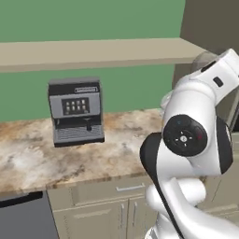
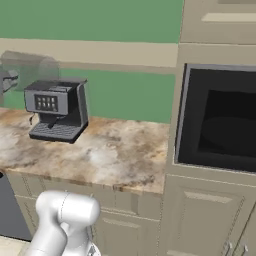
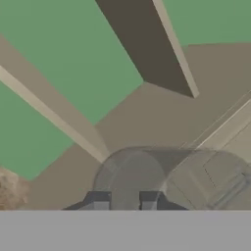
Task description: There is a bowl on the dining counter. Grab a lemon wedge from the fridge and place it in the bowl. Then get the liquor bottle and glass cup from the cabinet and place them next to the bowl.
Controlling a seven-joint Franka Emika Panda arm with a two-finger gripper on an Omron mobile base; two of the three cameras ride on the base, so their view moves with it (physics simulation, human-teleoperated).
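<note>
We saw a simulated kitchen with a marbled worktop surface (image 1: 70,149) over cream cabinet doors, a grey coffee machine (image 1: 76,112) standing on it against a green wall, and a long beige shelf (image 1: 93,53) running above. In the hand view, our gripper (image 3: 124,201) had its two dark fingertips (image 3: 98,201) set narrowly, and the clear greyish glass cup (image 3: 166,171) sat between them, so we judged the cup to be held; the same see-through tumbler appeared raised at shelf height, left of the coffee machine in the right base view (image 2: 30,70) and by the arm's upper end in the left base view (image 1: 205,60). The bowl, dining counter, fridge, lemon wedge and liquor bottle were not before us, so we could not tell whether the lemon or bottle steps were done; we judged the cup was mid-carry and had not yet been set beside the bowl. For room to move, the shelf edge ran close by the cup, a tall cabinet (image 2: 215,30) with a dark oven recess (image 2: 220,120) stood to the right, and the worktop's front edge lay below, with open air above the stone.
</note>
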